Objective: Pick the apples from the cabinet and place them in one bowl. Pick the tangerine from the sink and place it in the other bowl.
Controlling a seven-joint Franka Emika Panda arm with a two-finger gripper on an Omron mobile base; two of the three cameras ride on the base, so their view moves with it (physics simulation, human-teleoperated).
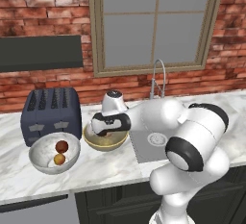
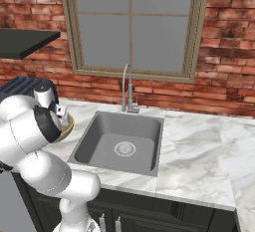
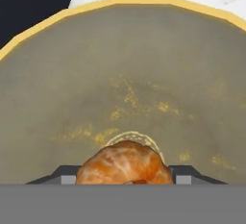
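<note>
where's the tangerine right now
The tangerine sits between the gripper fingers in the hand view, just above the inside of the tan-olive bowl, which stands between the grey-white bowl and the sink.

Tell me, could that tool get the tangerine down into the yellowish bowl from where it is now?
Probably yes. The tool holds the tangerine right over the tan-olive bowl, whose bare inside lies open below with nothing between them.

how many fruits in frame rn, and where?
3. Two apples, dark red and yellow-orange, sit in the pale grey-white bowl. The tangerine is held in the gripper over the tan-olive bowl.
</note>
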